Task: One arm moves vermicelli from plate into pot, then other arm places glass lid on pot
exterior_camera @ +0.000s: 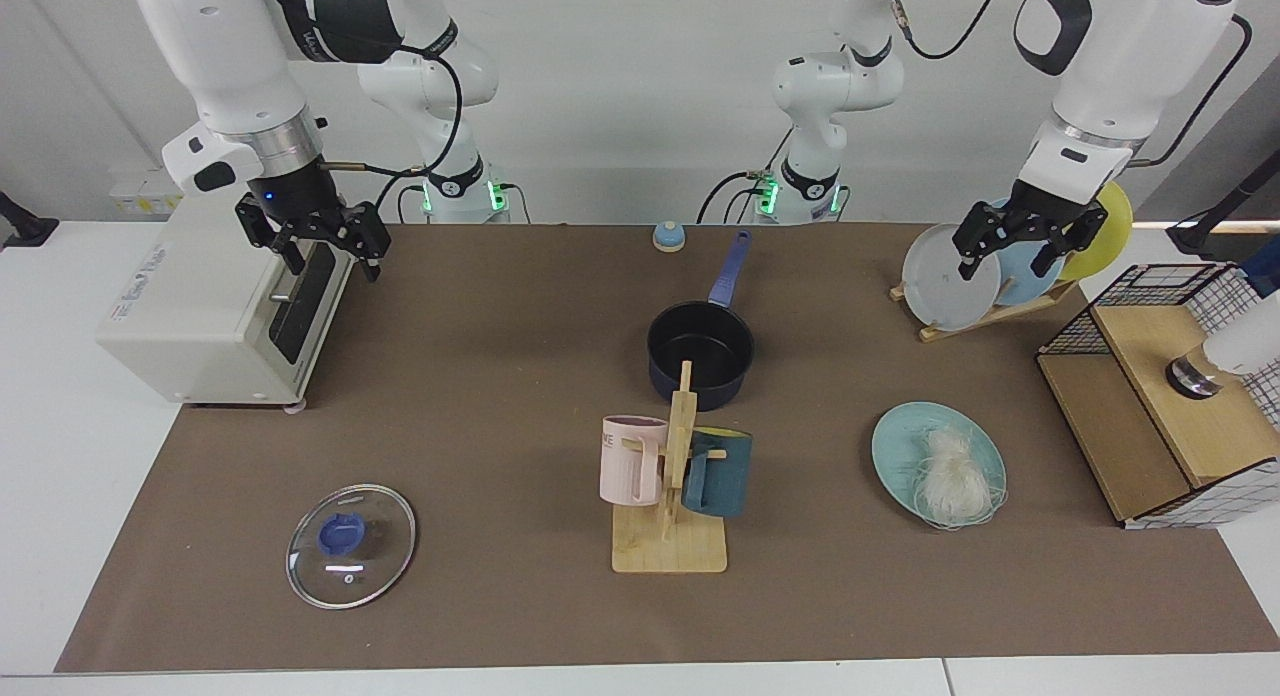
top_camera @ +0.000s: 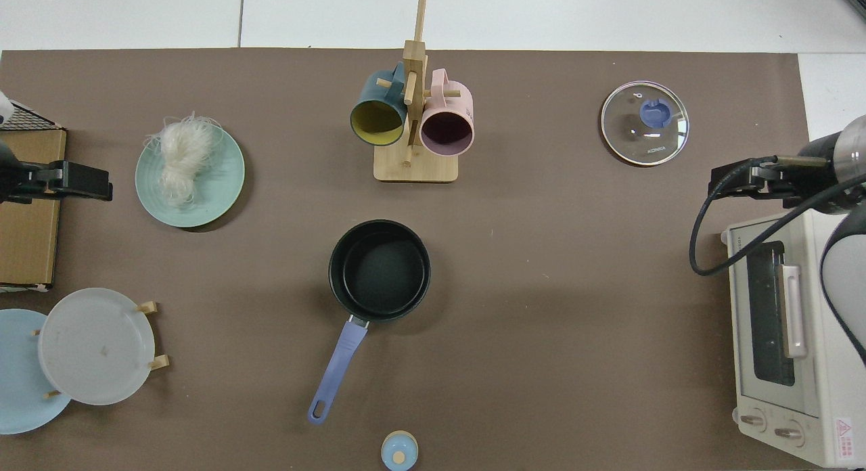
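Nothing done yet. Vermicelli lies in a loose tangle on the plate, untouched. Pot stands empty mid-surface, well apart from the plate. Lid lies flat on the surface, far from the pot.

Left gripper hangs high in front of the plate rack, jaws spread, holding nothing. Right gripper hangs by the toaster oven, jaws released, empty.

Both steps remain: noodle transfer first, then the lid.
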`<state>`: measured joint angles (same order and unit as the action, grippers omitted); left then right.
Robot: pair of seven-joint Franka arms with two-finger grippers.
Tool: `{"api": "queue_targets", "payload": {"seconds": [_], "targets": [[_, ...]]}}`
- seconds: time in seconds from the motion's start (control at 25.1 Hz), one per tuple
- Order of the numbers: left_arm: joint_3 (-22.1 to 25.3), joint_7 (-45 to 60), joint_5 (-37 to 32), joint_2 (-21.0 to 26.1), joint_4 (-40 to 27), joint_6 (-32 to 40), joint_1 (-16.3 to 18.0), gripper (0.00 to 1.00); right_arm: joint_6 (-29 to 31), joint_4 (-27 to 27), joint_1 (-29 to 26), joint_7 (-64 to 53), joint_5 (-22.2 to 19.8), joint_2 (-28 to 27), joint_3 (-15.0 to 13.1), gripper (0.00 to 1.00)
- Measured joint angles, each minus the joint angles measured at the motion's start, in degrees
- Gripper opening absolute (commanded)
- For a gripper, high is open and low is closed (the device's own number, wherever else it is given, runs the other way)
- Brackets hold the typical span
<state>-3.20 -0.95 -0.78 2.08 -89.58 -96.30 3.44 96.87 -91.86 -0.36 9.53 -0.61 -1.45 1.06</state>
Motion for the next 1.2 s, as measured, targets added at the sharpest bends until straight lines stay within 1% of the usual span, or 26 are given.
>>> {"api": "queue_targets", "payload": {"seconds": [0.44, 0.6, 0.76, 0.92, 1.2], "targets": [[-0.3, 0.1, 0.0, 0.2, 0.0, 0.0, 0.0, 1.0, 0.0, 0.0, 0.0, 0.0, 0.0, 0.0, 0.0, 1.0], [-0.3, 0.1, 0.0, 1.1, 0.4, 0.0, 0.0, 1.0, 0.0, 0.0, 0.0, 0.0, 0.0, 0.0, 0.0, 1.0], [-0.3, 0.1, 0.0, 3.8, 2.4, -0.3, 0.0, 1.0, 0.0, 0.0, 0.0, 0.0, 0.0, 0.0, 0.0, 1.0], [-0.3, 0.1, 0.0, 8.2, 5.7, -1.2, 0.1, 1.0, 0.0, 0.0, 0.0, 0.0, 0.0, 0.0, 0.0, 1.0], [-0.2, -0.1, 0.0, 15.0, 7.3, -8.2, 0.9, 1.0, 0.0, 0.0, 0.0, 0.0, 0.0, 0.0, 0.0, 1.0]]}}
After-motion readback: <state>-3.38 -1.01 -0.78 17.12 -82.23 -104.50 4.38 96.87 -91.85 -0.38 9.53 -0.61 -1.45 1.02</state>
